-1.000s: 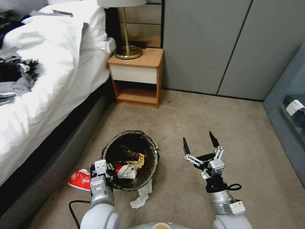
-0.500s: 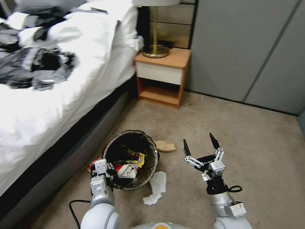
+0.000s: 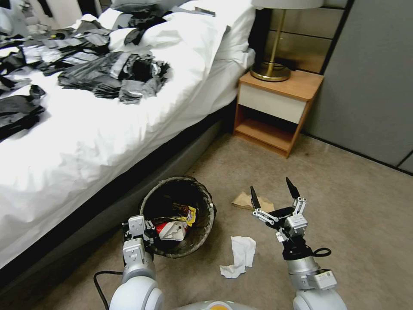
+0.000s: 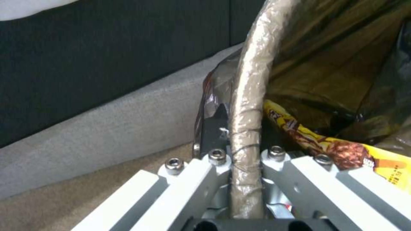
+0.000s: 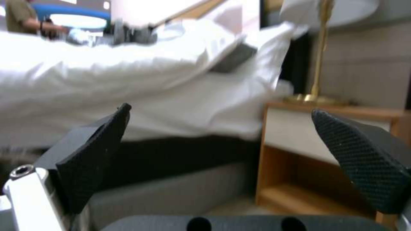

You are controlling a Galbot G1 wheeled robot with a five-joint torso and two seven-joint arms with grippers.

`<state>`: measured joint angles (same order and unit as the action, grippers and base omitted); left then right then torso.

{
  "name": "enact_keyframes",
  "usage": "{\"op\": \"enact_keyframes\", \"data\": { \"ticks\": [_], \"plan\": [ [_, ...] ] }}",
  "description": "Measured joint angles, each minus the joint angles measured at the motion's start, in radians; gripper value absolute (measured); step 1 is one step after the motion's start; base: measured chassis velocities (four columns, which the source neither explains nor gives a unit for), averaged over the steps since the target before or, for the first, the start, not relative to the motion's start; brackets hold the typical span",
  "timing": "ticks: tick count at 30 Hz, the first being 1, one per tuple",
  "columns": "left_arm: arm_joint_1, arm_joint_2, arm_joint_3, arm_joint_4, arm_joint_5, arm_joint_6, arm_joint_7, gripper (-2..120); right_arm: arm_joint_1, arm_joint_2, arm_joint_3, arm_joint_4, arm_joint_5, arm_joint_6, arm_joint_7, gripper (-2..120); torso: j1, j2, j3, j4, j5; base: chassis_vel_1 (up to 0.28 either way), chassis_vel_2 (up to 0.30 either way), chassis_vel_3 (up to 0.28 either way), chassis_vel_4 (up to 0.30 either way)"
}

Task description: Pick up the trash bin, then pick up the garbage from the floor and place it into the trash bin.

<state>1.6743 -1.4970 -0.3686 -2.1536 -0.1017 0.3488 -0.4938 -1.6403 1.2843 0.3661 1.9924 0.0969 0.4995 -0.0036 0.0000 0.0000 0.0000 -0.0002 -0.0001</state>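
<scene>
A: The left gripper (image 4: 246, 160) is seen pressed together on the rim of the trash bin (image 3: 205, 224), one finger outside and one inside the wall, with the wrapped liner edge pinched between them. The bin is held low at the robot's left front, just beside the grey bed base (image 3: 129, 202).

B: And the right gripper (image 3: 275, 196)?

A: It is held spread wide and empty above the carpet (image 3: 344, 206), fingertips pointing up and forward, with the tan paper bag (image 3: 244, 200) lying just beyond it and the white tissue (image 3: 238, 257) on the floor between the two arms.

B: What is already in the bin?

A: A yellow snack wrapper (image 3: 187, 214) and a red-and-white wrapper (image 3: 170, 230) are seen lying on the dark liner.

B: How should the pick be handled?

A: Judged from here, the tissue seems the nearest piece. The open fingers would best be turned downward and lowered around a raised fold, since limp, crumpled paper offers no firm edge and lies flat against the carpet pile. The bin mouth should be kept level and close, so that a short carry is enough. The paper bag is creased and flat too, so a pinch at a lifted corner would probably serve.

B: Anything about the bin itself?

A: Its rim is round and thick, wound in thin, glossy, wrinkled film; slipping of the film under the fingers is a risk if the bin is tilted. The black rubber pads (image 5: 368, 160) of the right gripper are finely textured, which should help on thin paper.
</scene>
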Motion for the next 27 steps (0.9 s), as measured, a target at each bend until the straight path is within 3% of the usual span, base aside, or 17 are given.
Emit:
{"op": "enact_keyframes", "data": {
  "ticks": [3,5,6,7,10,13,14,17,27],
  "plan": [
    [0.002,0.000,0.000,-0.005,0.000,0.000,0.000,0,0.011,-0.023,-0.027,-0.021,0.032,-0.081,0.006,100,0.000,0.000,0.000,0.0000,0.0002,0.000,0.000,0.000,0.000],
    [0.007,0.001,-0.002,-0.015,-0.001,0.000,0.000,0,0.026,-0.056,-0.060,-0.045,0.078,-0.189,0.021,100,0.000,0.000,0.000,0.0001,0.0001,0.000,0.000,0.000,0.000],
    [0.007,0.001,-0.002,-0.015,-0.001,0.000,0.000,0,0.026,-0.056,-0.060,-0.045,0.078,-0.189,0.021,100,0.000,0.000,0.000,0.0001,0.0001,0.000,0.000,0.000,0.000],
    [0.009,0.001,-0.003,-0.021,-0.001,0.000,0.000,0,0.046,-0.113,-0.104,-0.067,0.148,-0.306,0.045,100,0.000,0.000,0.000,0.0001,0.0003,0.000,0.000,0.000,0.000],
    [0.010,0.002,-0.005,-0.024,-0.001,0.000,-0.001,0,0.061,-0.155,-0.127,-0.079,0.195,-0.384,0.057,100,0.000,0.000,0.000,0.0003,0.0001,0.000,0.000,0.000,0.000],
    [0.009,0.000,-0.004,-0.026,-0.001,0.000,-0.001,0,0.103,-0.243,-0.182,-0.098,0.304,-0.581,0.081,100,0.000,0.000,0.000,0.0003,0.0002,0.000,0.000,0.000,0.000],
    [0.009,0.000,-0.004,-0.026,-0.001,0.000,-0.001,0,0.103,-0.243,-0.182,-0.098,0.304,-0.581,0.081,100,0.000,0.000,0.000,0.0003,0.0002,0.000,0.000,0.000,0.000],
    [0.002,-0.005,0.003,-0.022,0.001,0.000,-0.001,0,0.146,-0.294,-0.232,-0.126,0.381,-0.741,0.089,100,0.000,0.000,0.000,0.0002,0.0002,0.000,0.000,0.000,0.000],
    [0.000,-0.004,0.004,-0.020,0.001,0.002,-0.001,0,0.197,-0.283,-0.279,-0.244,0.340,-0.823,0.067,100,0.000,0.000,0.000,0.0002,0.0000,0.000,0.000,0.000,0.000]
  ]
}}
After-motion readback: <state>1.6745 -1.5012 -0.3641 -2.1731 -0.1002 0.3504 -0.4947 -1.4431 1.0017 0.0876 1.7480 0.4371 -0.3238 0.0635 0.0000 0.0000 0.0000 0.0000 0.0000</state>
